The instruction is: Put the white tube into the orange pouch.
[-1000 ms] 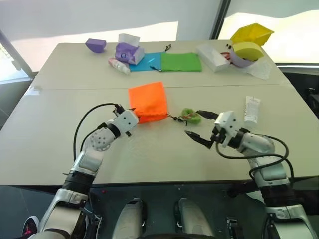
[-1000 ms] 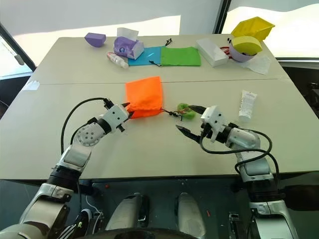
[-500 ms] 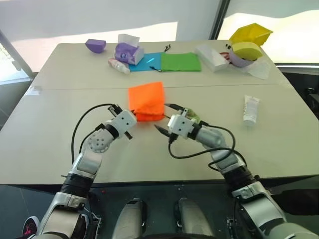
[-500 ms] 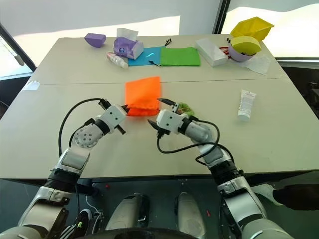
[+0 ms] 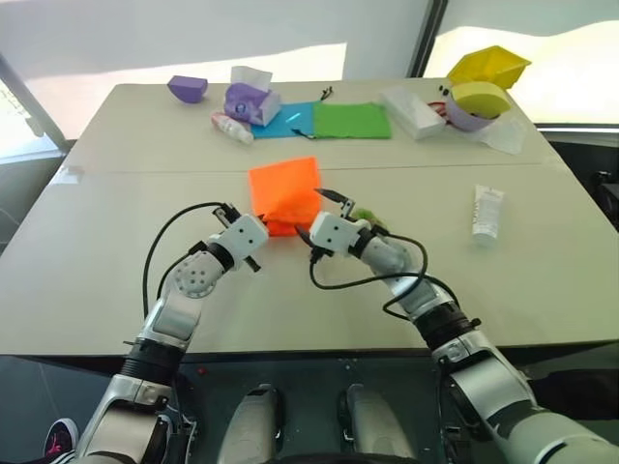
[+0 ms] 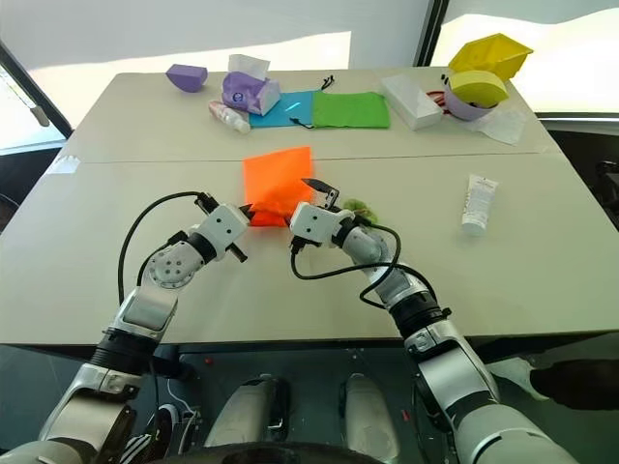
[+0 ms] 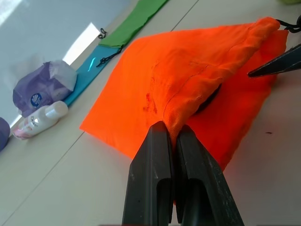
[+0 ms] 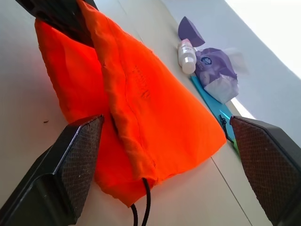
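Observation:
The orange pouch lies flat mid-table, its dark cord running to a green fuzzy loop. My left gripper is shut on the upper layer of fabric at the pouch's near edge, lifting it so the mouth gapes; the left wrist view shows the fingers pinching the cloth. My right gripper is wide open at the pouch's mouth, one finger on each side of it, and its wrist view shows nothing held. The white tube lies far to the right, away from both grippers.
Along the table's far edge lie a green pouch, a blue pouch, a white-and-pink bottle, a purple tissue pack and a white box. Yellow and purple containers crowd the far right corner.
My right arm has swung left from beside the green loop to the pouch's mouth and rolled its wrist, staying open. The left gripper has closed in place.

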You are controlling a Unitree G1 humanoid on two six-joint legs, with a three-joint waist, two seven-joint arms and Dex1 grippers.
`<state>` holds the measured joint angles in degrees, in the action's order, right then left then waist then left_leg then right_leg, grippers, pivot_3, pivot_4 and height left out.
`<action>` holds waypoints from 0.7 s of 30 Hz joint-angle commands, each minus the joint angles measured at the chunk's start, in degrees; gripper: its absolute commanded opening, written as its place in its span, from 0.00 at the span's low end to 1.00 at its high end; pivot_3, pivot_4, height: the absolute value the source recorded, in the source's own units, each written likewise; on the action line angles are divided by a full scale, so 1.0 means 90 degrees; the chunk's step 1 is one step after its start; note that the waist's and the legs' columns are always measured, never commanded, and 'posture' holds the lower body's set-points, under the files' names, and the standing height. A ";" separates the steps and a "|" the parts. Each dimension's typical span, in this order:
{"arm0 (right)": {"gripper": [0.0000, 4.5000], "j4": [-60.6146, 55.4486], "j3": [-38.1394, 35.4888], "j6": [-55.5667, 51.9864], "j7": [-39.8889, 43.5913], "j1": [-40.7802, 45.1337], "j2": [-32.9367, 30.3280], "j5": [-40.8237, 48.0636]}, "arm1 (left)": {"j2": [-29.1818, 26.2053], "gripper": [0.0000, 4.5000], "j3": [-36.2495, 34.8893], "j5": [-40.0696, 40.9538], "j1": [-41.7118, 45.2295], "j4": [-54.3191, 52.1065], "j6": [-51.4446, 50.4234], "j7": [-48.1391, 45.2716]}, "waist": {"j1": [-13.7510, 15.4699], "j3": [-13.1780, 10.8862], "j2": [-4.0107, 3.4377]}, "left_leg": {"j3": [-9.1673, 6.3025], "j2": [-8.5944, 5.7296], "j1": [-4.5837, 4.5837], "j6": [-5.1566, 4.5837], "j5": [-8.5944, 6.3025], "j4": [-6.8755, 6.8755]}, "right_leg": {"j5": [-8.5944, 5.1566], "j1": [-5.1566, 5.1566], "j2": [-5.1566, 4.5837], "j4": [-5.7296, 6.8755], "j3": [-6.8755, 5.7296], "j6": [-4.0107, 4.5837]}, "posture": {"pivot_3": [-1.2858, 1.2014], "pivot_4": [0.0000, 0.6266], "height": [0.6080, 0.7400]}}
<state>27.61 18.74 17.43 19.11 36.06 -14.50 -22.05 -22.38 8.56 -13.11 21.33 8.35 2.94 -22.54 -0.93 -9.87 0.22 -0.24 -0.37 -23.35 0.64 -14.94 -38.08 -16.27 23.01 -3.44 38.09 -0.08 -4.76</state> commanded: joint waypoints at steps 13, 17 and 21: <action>0.71 0.0607 0.0082 -0.0207 -0.0836 0.0566 0.0287 -0.0454 | 0.0070 0.00 0.0049 0.0044 0.0036 -0.0304 -0.0010 -0.0048 | 0.0001 0.0000 0.0000 | 0.0000 0.0000 0.0000 0.0001 0.0001 0.0002 | 0.0000 0.0002 0.0000 -0.0001 0.0000 0.0000 | 0.52 0.24 1.00; 0.24 0.0585 0.0126 -0.0173 -0.0837 0.0506 0.0259 -0.0512 | 0.0060 0.00 0.0041 0.0051 0.0024 -0.0316 -0.0027 -0.0039 | -0.0001 0.0000 0.0000 | 0.0001 0.0000 -0.0004 0.0001 0.0001 0.0003 | 0.0000 0.0005 -0.0001 -0.0001 0.0001 0.0000 | 0.52 0.24 1.00; 0.01 0.0411 0.0113 -0.0225 -0.0494 0.0340 0.0194 -0.0320 | 0.0038 0.00 0.0028 0.0061 -0.0058 -0.0409 -0.0062 -0.0056 | -0.0002 0.0000 0.0000 | 0.0000 0.0000 -0.0003 0.0000 0.0001 0.0003 | 0.0000 0.0005 0.0000 0.0001 0.0000 0.0000 | 0.52 0.24 1.00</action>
<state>33.99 20.11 15.27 13.39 39.38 -12.47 -26.36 -21.85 9.45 -13.08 20.91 7.32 2.62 -23.13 -0.95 -9.87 0.22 -0.24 -0.38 -23.38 0.64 -14.93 -38.05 -16.27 23.05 -3.45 38.10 -0.08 -4.76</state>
